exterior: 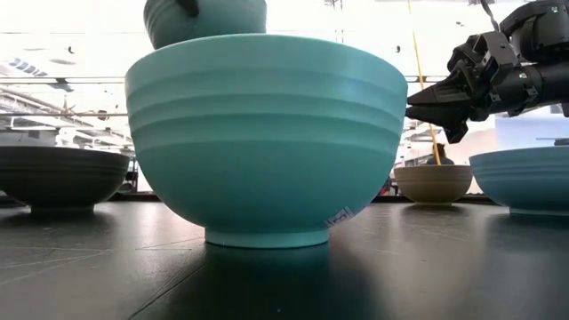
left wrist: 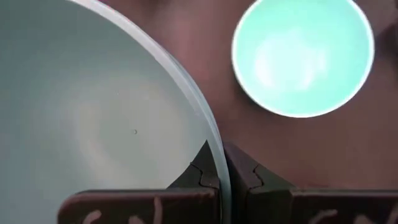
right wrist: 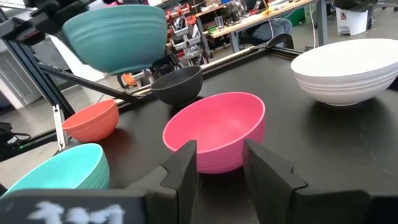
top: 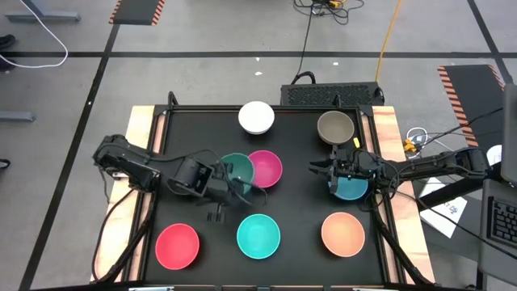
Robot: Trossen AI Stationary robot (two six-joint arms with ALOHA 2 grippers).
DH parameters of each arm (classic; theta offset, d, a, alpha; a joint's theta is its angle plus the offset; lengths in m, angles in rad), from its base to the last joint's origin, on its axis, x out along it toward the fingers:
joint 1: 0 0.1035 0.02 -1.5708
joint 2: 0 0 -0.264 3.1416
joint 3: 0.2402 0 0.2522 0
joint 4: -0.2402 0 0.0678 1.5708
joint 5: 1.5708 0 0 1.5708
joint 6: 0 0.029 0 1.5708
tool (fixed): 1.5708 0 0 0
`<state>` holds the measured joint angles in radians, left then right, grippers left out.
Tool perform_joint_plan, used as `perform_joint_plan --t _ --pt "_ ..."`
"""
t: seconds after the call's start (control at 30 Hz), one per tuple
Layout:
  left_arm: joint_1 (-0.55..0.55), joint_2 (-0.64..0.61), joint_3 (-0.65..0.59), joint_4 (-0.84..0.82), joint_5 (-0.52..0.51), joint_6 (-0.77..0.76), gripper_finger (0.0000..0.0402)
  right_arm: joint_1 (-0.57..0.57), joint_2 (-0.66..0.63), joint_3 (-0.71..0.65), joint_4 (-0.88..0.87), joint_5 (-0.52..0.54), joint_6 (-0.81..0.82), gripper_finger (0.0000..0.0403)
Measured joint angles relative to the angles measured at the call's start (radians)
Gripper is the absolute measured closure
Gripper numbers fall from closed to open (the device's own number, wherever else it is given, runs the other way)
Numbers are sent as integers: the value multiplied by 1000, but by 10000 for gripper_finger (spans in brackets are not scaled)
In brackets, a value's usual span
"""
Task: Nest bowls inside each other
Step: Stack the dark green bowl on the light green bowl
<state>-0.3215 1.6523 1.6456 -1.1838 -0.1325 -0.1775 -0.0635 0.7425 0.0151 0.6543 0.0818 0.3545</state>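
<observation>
Ridged satin turquoise bowl (exterior: 265,142), matt black tabletop (exterior: 444,276), bare wood edge strips (top: 137,129)

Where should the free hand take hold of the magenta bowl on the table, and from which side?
Best guess: pinch the magenta bowl by its thin upright rim, from above, one finger inside and one outside. It sits mouth up, and the right hand is open beside it, so take the rim edge facing that hand. The held turquoise bowl crowds the opposite side.

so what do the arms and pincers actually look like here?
Both arms are dark, jointed, blocky links with black cables running off the table's sides. The left pincer and right pincer each end in two flat dark fingers with angular, stepped inner edges. The wrist views show pale scrawled markings on the dark bar behind the fingers. No sleeves or coloured bands show.
</observation>
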Motion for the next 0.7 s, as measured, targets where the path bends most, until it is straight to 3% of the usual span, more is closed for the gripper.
perform_joint_plan --t 0.33,0.7 --pt "-38 24 15 88 83 -15 401 0 0 0 0 0 -2 281" --pt "-93 38 16 186 106 -80 401 0 0 0 0 0 -5 281"
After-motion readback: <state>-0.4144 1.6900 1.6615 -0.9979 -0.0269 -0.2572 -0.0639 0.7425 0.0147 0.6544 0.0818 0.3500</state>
